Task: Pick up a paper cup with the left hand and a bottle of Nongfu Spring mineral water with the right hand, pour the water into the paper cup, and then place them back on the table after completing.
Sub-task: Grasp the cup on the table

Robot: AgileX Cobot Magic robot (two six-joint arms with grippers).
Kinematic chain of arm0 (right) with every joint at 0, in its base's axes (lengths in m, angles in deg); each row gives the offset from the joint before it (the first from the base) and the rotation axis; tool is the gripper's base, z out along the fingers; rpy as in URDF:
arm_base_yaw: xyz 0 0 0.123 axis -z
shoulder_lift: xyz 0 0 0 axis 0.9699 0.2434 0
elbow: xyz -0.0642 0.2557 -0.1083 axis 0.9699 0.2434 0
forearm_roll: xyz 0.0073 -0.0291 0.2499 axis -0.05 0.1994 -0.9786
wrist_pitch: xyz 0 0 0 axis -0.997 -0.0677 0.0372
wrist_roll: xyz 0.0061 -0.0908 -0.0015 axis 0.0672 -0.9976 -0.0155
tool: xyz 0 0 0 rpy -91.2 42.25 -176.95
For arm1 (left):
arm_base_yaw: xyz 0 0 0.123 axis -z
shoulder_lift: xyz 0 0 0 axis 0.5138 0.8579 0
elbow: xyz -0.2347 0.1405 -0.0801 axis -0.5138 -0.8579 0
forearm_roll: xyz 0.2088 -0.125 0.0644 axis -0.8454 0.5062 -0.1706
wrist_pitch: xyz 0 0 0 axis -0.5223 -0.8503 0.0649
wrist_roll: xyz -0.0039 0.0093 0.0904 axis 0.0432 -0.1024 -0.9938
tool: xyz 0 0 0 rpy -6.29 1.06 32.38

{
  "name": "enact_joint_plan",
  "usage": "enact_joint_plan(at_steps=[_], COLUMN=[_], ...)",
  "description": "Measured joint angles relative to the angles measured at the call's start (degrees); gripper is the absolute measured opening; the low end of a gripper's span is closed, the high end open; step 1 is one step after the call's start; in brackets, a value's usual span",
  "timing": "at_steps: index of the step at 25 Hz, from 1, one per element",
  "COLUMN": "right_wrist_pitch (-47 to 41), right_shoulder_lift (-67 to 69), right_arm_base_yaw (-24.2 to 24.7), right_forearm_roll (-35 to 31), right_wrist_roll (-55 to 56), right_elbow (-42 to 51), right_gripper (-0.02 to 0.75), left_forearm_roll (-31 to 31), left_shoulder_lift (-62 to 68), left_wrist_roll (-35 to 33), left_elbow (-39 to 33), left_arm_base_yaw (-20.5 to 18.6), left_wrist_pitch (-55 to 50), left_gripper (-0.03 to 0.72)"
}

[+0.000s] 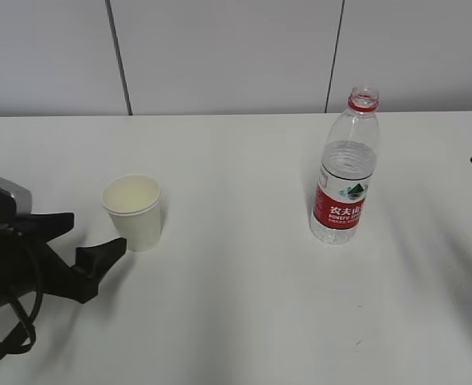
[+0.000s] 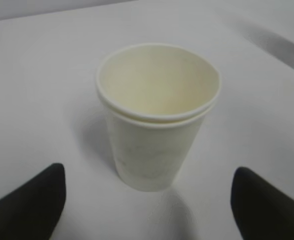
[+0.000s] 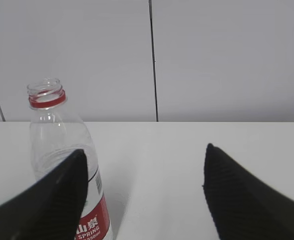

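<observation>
Paper cup: cream-white, upright on the table, centred just ahead of the spread left hand, untouched.
Bottle: clear, red label, uncapped, upright, ahead-left of the spread right hand.
Water: fills most of it.

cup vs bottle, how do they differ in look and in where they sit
The cup is short, opaque cream paper; the bottle is tall, clear plastic with a red label. The cup looks empty; the bottle holds water. The cup stands by the left gripper, the bottle further right. Both are upright and open-topped on the table.
</observation>
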Motion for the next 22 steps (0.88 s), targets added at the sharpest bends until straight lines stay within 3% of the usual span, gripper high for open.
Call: enact_joint_plan(at_steps=[11, 22], right_wrist_pitch=[2.6, 2.6], right_shoulder_lift=[0.0, 0.1], right_arm_base_yaw=[0.0, 0.0], right_forearm_roll=[0.0, 0.0], right_wrist_roll=[0.0, 0.0], right_elbow=[0.0, 0.0], right_gripper=[0.534, 0.534], left_forearm_roll=[5.3, 7.6], left_shoulder_lift=[10.5, 16.3], left_wrist_roll=[0.0, 0.0], left_elbow=[10.4, 18.0], left_arm_base_yaw=[6.0, 6.6], left_wrist_pitch=[-0.1, -0.1], left_gripper=[0.613, 0.593])
